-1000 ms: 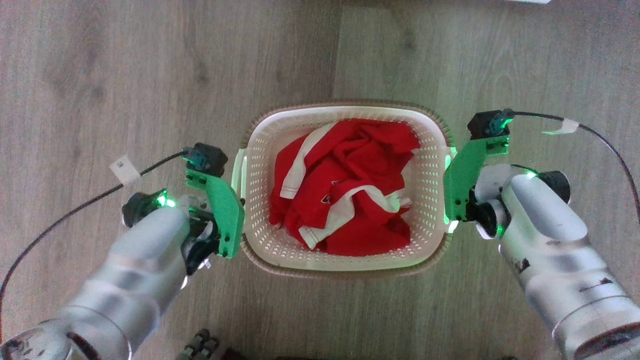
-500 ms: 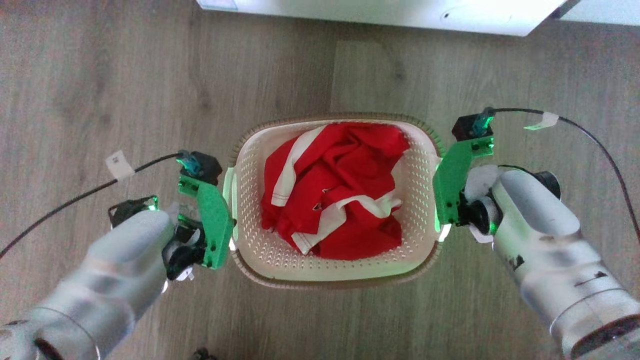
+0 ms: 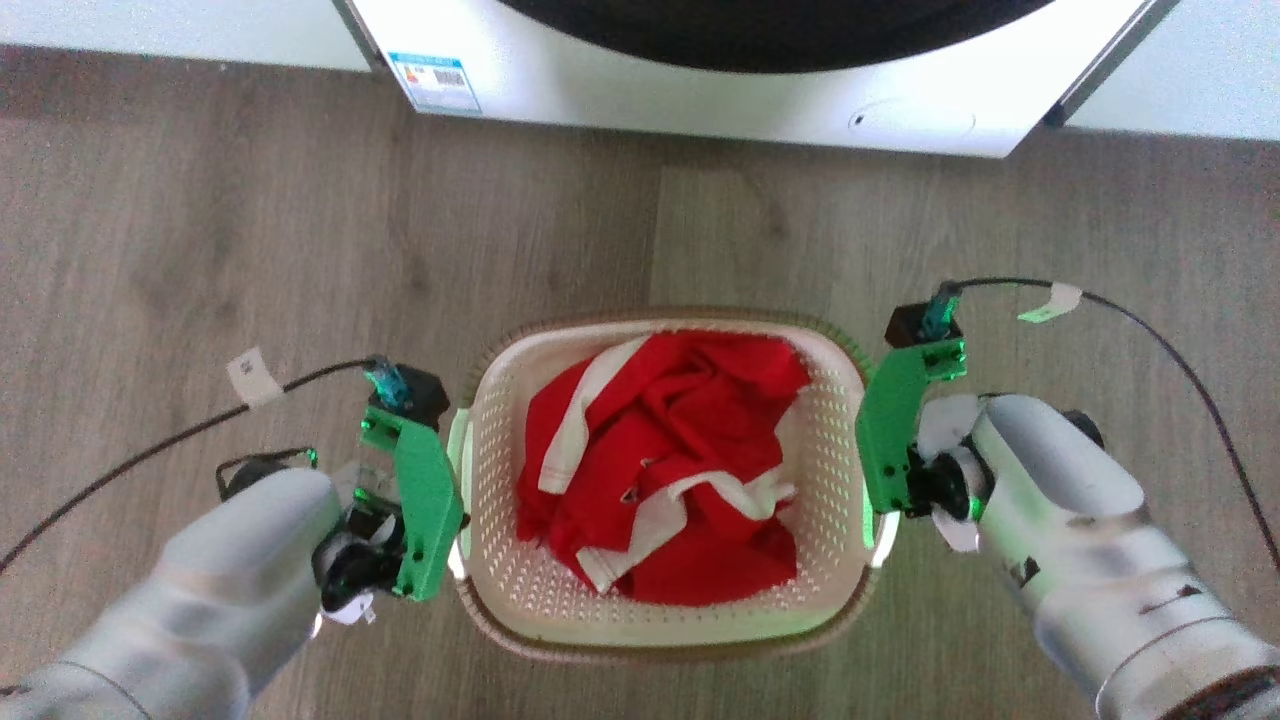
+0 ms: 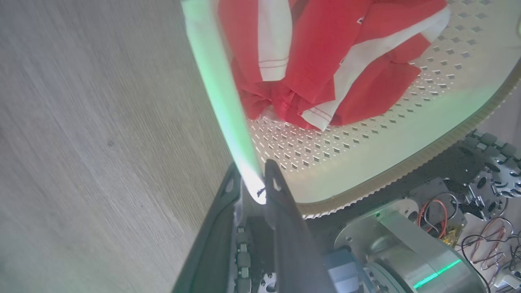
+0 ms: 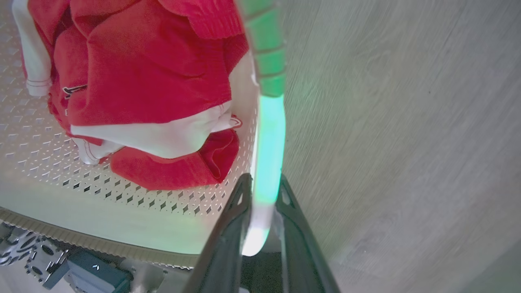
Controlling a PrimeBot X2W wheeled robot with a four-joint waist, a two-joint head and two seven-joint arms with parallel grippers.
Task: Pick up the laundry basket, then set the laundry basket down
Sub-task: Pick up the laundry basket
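The laundry basket (image 3: 662, 322) is cream-white and perforated with a brownish rim, and it sits between my two arms over the wood floor. A crumpled red and white garment (image 3: 660, 480) lies inside it. My left gripper (image 3: 456, 500) is shut on the basket's left handle (image 4: 228, 106), which passes between the two dark fingers (image 4: 273, 183). My right gripper (image 3: 880, 500) is shut on the right handle (image 5: 268, 134), which glows green between its fingers (image 5: 243, 191). In the head view green mounts hide both sets of fingertips.
A large white washing machine (image 3: 700, 90) with a dark door stands just beyond the basket, across the top of the head view. Black cables (image 3: 1150, 320) trail from both wrists. My wheeled base (image 4: 407, 244) lies under the basket's near rim. Wood floor (image 3: 200, 250) spreads on both sides.
The whole head view has shifted: the washing machine has come in at the top and the basket sits lower in the picture. Both grippers have kept their hold on the handles.
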